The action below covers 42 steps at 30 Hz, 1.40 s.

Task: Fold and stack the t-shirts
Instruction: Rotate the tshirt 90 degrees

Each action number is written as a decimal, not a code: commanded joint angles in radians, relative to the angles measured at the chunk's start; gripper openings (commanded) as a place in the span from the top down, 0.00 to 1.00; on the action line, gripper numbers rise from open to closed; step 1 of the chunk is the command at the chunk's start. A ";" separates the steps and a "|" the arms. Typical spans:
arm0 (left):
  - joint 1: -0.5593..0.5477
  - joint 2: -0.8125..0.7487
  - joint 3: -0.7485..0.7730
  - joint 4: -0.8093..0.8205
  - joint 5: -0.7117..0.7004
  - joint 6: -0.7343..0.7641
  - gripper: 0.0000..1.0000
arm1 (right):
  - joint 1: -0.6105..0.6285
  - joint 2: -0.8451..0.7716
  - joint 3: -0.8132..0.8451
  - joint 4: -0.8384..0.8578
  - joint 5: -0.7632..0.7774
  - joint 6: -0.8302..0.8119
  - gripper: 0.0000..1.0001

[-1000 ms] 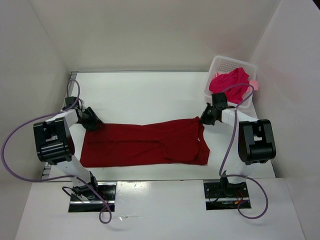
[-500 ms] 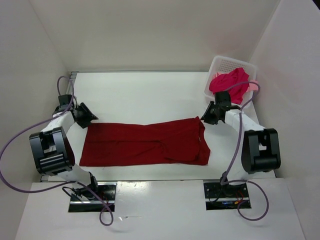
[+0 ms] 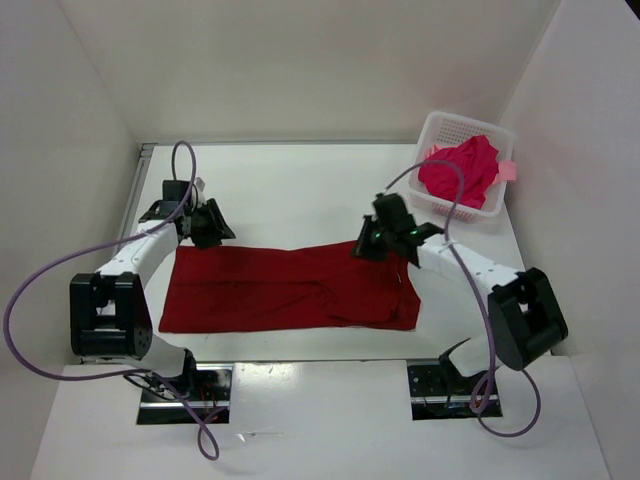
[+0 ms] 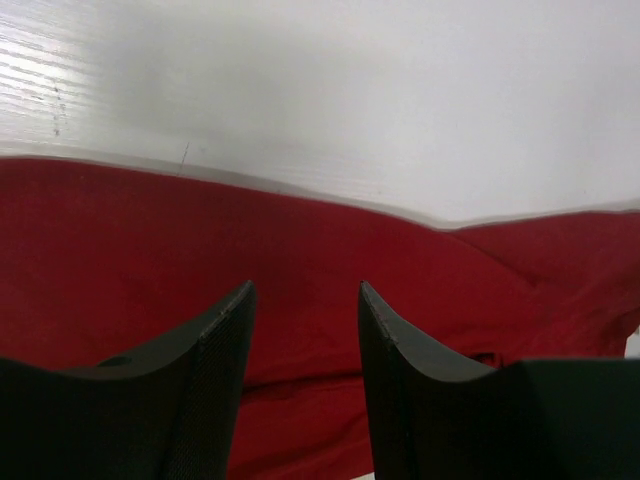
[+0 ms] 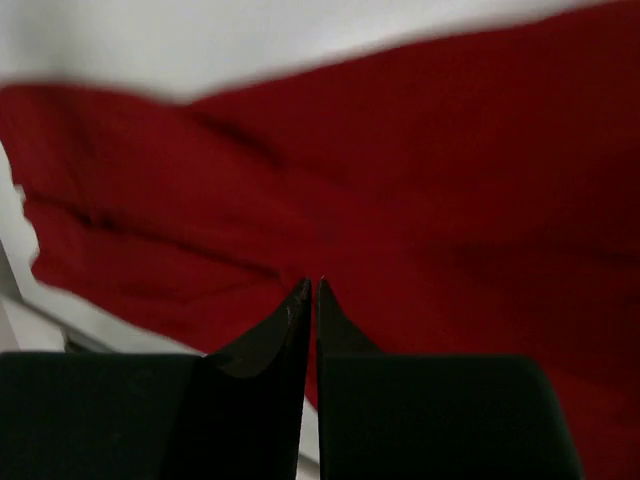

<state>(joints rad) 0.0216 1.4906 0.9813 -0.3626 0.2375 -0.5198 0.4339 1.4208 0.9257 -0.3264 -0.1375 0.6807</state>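
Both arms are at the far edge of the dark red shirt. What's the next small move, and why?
Probably open the right gripper, then lower both grippers onto the far edge. The dark red shirt lies flat on the table with nothing gripping it. The left gripper is open just inside that edge, but the right one's fingers are shut with no cloth between them.

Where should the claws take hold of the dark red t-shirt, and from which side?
The dark red t-shirt lies flat, spread sideways, so only its edges can be pinched. Probably best: the far edge, near each end, coming down from above. The left claw hangs open there; the right claw is shut.
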 commanded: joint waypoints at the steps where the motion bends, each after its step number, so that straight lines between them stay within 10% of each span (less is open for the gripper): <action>1: 0.008 -0.070 0.003 -0.038 0.031 0.066 0.47 | 0.135 0.067 -0.071 0.093 -0.014 0.114 0.92; 7: -0.002 -0.089 0.049 -0.056 0.077 0.075 0.47 | 0.149 0.309 0.013 0.155 0.024 0.120 0.92; 15: -0.002 -0.121 0.069 -0.081 0.095 0.075 0.47 | 0.149 0.807 0.549 0.121 0.004 0.065 0.93; 19: -0.002 -0.148 0.100 -0.090 0.095 0.055 0.47 | 0.149 1.165 1.380 -0.181 -0.008 -0.021 0.87; 21: -0.002 -0.148 0.120 -0.116 0.095 0.055 0.47 | 0.149 1.376 1.954 -0.360 0.005 -0.058 0.73; 23: -0.002 -0.148 0.141 -0.128 0.095 0.055 0.47 | 0.137 1.466 2.180 -0.498 0.006 -0.067 0.57; 30: -0.002 -0.161 0.160 -0.105 0.125 0.009 0.47 | 0.183 0.758 1.146 -0.177 0.049 -0.170 0.49; 33: 0.017 -0.142 0.191 -0.096 0.125 -0.003 0.49 | 0.199 0.483 0.745 -0.013 -0.033 -0.087 0.71; 35: 0.017 -0.130 0.207 -0.069 0.125 -0.022 0.68 | 0.281 0.353 0.591 0.036 -0.042 -0.029 1.00; 39: 0.017 -0.093 0.250 -0.058 0.115 -0.031 1.00 | 0.448 0.325 0.339 0.243 -0.051 0.126 0.97; 42: 0.017 -0.073 0.273 -0.078 0.103 -0.022 1.00 | 0.508 0.378 0.305 0.381 -0.013 0.227 0.76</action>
<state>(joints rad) 0.0322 1.4017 1.2201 -0.4500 0.3420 -0.5331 0.9131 1.7123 1.2987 -0.1280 -0.1699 0.7719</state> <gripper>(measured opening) 0.001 0.219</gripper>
